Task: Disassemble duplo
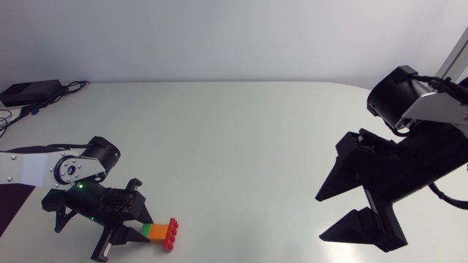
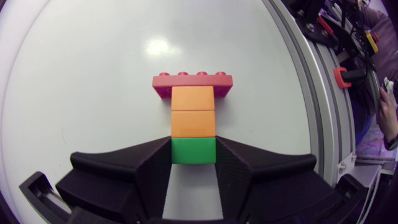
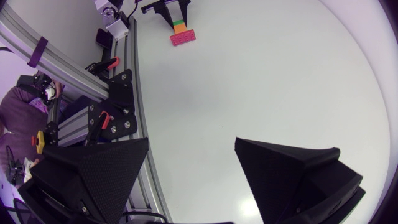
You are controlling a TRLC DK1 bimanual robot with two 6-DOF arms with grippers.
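A duplo stack (image 1: pixel 162 232) lies on its side near the table's front left. It is a green brick (image 2: pixel 193 155), two orange bricks (image 2: pixel 193 111) and a wide red brick (image 2: pixel 163 83) across the far end. My left gripper (image 2: pixel 193 142) is shut on the green brick, one finger on each side; the orange and red bricks stick out ahead of it. In the head view the left gripper (image 1: pixel 135 234) holds the stack's left end. My right gripper (image 1: pixel 323 217) hangs open and empty over the table's right side. From the right wrist view, the stack (image 3: pixel 183 36) lies far ahead of the open right gripper (image 3: pixel 193 146).
The white table (image 1: pixel 241 139) carries nothing else near the stack. A black box with cables (image 1: pixel 29 90) sits at the back left corner. The stack lies close to the table's front edge.
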